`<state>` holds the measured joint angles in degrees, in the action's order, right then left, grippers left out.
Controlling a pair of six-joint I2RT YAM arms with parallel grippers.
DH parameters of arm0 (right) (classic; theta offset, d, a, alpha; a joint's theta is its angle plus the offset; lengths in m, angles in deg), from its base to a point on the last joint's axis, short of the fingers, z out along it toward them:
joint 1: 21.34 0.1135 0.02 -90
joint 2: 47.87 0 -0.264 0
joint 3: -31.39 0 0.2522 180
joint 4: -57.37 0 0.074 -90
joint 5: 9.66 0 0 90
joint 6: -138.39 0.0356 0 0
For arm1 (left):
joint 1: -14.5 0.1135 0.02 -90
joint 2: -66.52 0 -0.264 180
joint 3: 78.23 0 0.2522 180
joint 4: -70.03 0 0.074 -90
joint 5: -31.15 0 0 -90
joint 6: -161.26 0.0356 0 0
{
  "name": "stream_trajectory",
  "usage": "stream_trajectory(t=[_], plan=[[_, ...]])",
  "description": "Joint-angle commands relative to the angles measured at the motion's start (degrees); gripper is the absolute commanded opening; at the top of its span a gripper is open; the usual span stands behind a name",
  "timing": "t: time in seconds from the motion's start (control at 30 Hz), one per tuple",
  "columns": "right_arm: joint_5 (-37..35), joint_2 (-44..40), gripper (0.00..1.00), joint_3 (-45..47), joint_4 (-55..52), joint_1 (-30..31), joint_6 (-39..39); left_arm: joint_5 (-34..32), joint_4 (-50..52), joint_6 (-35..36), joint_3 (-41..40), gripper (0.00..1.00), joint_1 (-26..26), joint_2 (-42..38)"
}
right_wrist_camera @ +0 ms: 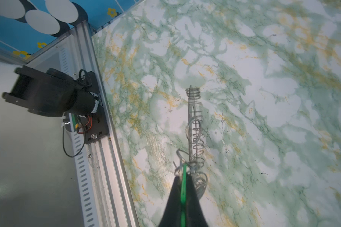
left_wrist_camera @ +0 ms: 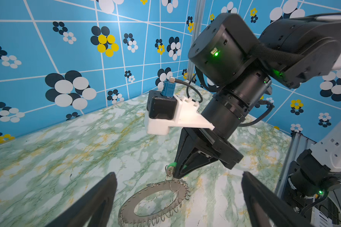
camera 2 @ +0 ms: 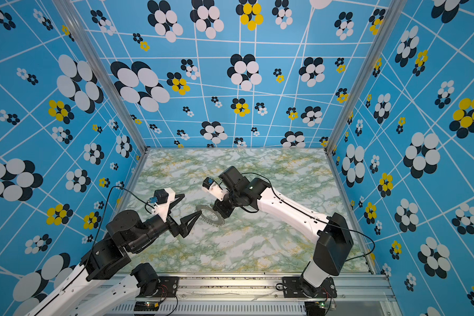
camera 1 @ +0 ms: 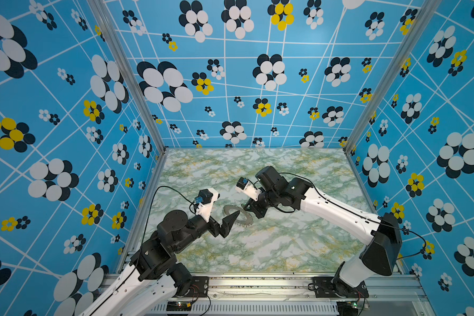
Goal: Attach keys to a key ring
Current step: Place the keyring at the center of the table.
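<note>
Now the right claw point(left_wrist_camera: 176, 174) pinches the key point(left_wrist_camera: 168, 168) at the ring's point(left_wrist_camera: 150, 196) edge; the left claw point(camera 2: 191, 204) gapes apart. Unpinned, the ring could drag if the key snags.

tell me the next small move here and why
Probably carry the ring away to the right with the right gripper and lower it, leaving the left gripper open. The right gripper is shut on the green key tag at the ring's fringe of wire loops, and nothing else holds the ring.
</note>
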<state>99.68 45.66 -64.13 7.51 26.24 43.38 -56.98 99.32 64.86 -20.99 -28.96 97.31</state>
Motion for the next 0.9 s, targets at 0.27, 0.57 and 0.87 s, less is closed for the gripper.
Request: stream_trajectory(t=[0.27, 0.57, 0.87], plan=[[-2.79, 3.76, 0.00, 4.47, -4.62, -9.04, 0.20, 0.16, -0.32, 0.42, -0.86, 1.00, 0.81, 1.21], [-10.55, 4.64, 0.00, 8.75, -7.90, -14.81, 1.01, 1.62, -1.03, 0.43, -0.59, 1.00, 1.10, 2.66], [-13.28, 8.88, 0.00, 9.35, -12.77, -16.38, 1.73, 2.09, -1.47, 0.28, -0.94, 1.00, 1.36, 3.96]])
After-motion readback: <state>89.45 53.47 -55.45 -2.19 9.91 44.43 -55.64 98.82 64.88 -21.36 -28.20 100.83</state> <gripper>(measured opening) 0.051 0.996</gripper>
